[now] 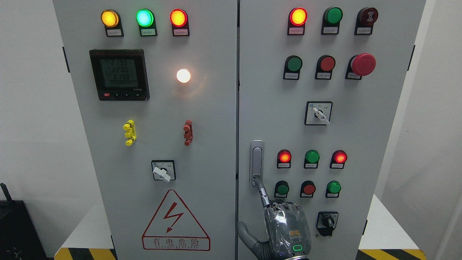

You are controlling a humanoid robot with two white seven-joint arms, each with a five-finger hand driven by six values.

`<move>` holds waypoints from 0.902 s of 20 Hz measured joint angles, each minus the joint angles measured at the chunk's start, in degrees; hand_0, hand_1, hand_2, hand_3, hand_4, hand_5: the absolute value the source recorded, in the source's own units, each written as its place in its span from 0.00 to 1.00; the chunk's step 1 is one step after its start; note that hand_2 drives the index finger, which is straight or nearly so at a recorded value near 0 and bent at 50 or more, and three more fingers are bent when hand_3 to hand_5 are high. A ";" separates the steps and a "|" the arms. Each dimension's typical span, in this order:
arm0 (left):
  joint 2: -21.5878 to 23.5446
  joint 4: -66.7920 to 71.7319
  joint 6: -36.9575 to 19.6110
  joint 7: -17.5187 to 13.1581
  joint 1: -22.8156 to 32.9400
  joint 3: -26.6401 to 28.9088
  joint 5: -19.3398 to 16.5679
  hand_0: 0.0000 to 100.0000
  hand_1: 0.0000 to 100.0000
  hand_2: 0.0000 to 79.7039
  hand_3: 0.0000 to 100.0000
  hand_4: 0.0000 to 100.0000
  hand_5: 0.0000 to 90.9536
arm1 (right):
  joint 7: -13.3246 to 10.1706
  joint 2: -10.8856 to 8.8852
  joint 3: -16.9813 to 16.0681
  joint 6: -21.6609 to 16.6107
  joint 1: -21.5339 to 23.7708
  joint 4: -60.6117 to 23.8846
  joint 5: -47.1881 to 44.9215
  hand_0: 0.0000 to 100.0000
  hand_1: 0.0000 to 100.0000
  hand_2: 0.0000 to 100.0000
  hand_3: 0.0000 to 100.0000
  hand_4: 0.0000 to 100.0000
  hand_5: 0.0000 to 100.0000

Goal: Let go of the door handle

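head view of a grey two-door electrical cabinet [216,108]. the door handle [256,162], a slim upright metal lever, sits at the left edge of the right door, just beside the seam between the doors. a robot hand [285,225] rises from the bottom edge, right of the middle; it belongs to the right arm. its index finger [262,193] is extended, tip touching the handle's lower end at the lock; the other fingers are curled, thumb out to the left, grasping nothing. the left door carries a digital meter [119,74] and a triangular warning sign [175,222]
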 measured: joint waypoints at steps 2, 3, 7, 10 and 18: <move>0.00 0.00 0.00 0.00 0.00 0.00 0.00 0.00 0.00 0.04 0.17 0.13 0.00 | 0.00 0.00 0.08 0.22 0.05 0.00 0.00 0.26 0.31 0.00 0.83 0.81 0.73; 0.00 0.00 0.01 0.00 0.00 0.00 0.00 0.00 0.00 0.04 0.17 0.13 0.00 | 0.00 -0.01 0.11 0.31 0.07 0.00 0.00 0.26 0.31 0.00 0.83 0.81 0.73; 0.00 0.00 0.01 0.06 0.00 0.00 0.00 0.00 0.00 0.04 0.17 0.13 0.00 | 0.06 -0.01 0.20 0.50 0.16 0.04 0.00 0.26 0.31 0.00 0.83 0.81 0.73; 0.00 0.00 0.03 0.29 0.00 0.00 0.00 0.00 0.00 0.04 0.17 0.13 0.00 | 0.09 -0.01 0.25 0.56 0.21 0.05 0.01 0.26 0.31 0.00 0.83 0.81 0.73; 0.00 0.00 0.03 0.01 0.00 0.00 0.00 0.00 0.00 0.04 0.17 0.13 0.00 | 0.34 -0.03 0.37 0.74 0.41 0.24 0.02 0.26 0.31 0.00 0.84 0.81 0.73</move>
